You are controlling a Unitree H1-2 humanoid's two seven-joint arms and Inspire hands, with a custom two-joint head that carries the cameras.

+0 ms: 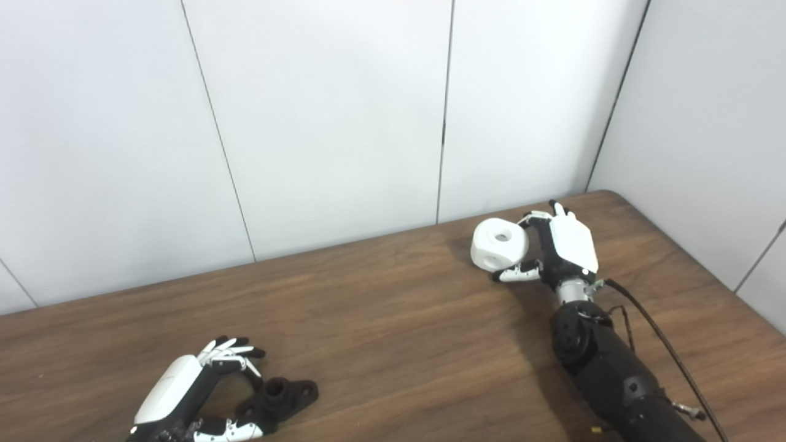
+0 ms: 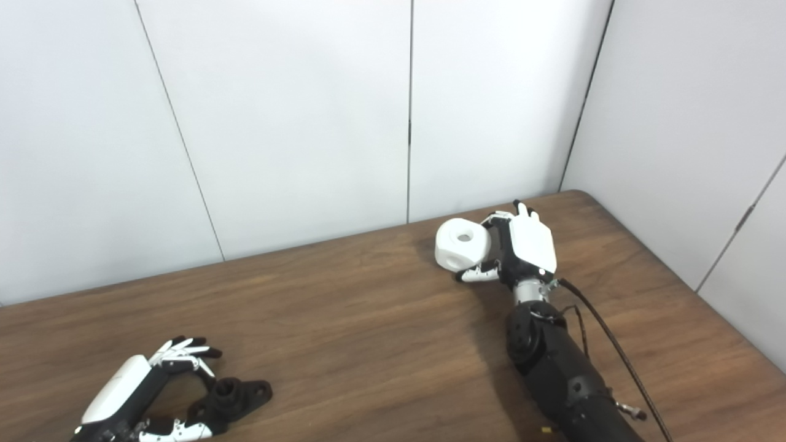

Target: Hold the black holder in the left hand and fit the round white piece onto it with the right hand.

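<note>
The black holder [image 1: 284,396] lies flat on the wooden table [image 1: 393,319] near its front left, a short round post standing up from its lobed base. My left hand [image 1: 184,393] holds it from the left, with its fingers [image 1: 232,354] arched above and its thumb [image 1: 228,431] against the base. At the back right, the round white piece [image 1: 498,244], which has holes in its faces, sits low over the table. My right hand [image 1: 562,248] is shut on it from the right side, fingers over the top and thumb underneath.
White wall panels run close behind the table, and another wall stands to the right. The table's rounded far right corner [image 1: 614,195] is just behind my right hand. A black cable [image 1: 663,344] trails along my right forearm.
</note>
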